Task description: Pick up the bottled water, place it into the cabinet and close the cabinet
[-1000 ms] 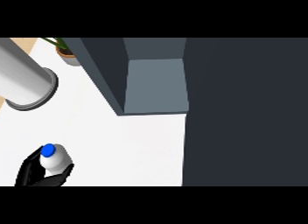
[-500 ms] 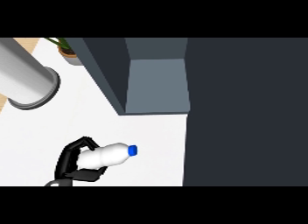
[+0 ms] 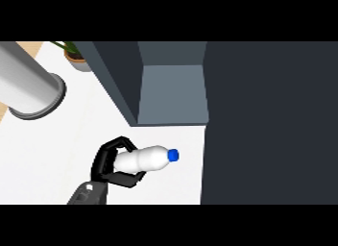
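Transport step in hand. Grasps white plastic water bottle with blue cap [image 3: 147, 158] in black left hand [image 3: 104, 166], fingers curled round its base. Lies sideways over white counter [image 3: 51, 153], cap toward open dark grey cabinet [image 3: 172, 91]. Calls next for travel into the opening, then release.

Bottled water [image 3: 147, 159] held sideways near the cabinet [image 3: 271, 120].
White, blue cap toward 3 o'clock, left hand [image 3: 100, 163] curled round it; cabinet's open grey recess at 12 o'clock.
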Robot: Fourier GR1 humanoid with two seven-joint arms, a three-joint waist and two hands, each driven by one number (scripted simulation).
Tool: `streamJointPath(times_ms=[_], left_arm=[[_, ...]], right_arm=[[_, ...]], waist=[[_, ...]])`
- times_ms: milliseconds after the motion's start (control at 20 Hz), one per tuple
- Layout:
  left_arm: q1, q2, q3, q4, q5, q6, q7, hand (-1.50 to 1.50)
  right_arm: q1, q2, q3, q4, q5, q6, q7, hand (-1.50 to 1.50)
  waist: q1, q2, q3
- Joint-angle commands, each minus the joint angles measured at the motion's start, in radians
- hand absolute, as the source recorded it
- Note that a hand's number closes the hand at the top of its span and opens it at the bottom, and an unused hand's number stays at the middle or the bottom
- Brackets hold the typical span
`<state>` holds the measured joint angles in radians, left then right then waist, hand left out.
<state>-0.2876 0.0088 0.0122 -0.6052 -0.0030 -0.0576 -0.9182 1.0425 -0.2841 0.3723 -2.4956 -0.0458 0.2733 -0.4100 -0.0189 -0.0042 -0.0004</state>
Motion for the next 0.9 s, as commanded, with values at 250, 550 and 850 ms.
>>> streamJointPath(times_ms=[250,550,850], left_arm=[[-0.054,-0.009,-0.284,-0.229,0.235,0.218,0.262,1.50],[-0.165,-0.009,-0.371,-0.278,0.319,0.331,0.415,1.50],[-0.372,-0.008,-0.434,-0.240,0.413,0.533,0.541,1.50]], right_arm=[[0.080,-0.036,-0.043,-0.151,-0.045,0.008,0.010,-1.50],[0.121,-0.055,-0.087,-0.150,-0.094,0.027,-0.009,-1.50],[0.054,-0.013,-0.113,-0.046,-0.087,0.023,-0.074,-1.50]], waist=[[-0.006,-0.001,0.000],[-0.009,0.002,0.000],[-0.019,0.006,0.000]])
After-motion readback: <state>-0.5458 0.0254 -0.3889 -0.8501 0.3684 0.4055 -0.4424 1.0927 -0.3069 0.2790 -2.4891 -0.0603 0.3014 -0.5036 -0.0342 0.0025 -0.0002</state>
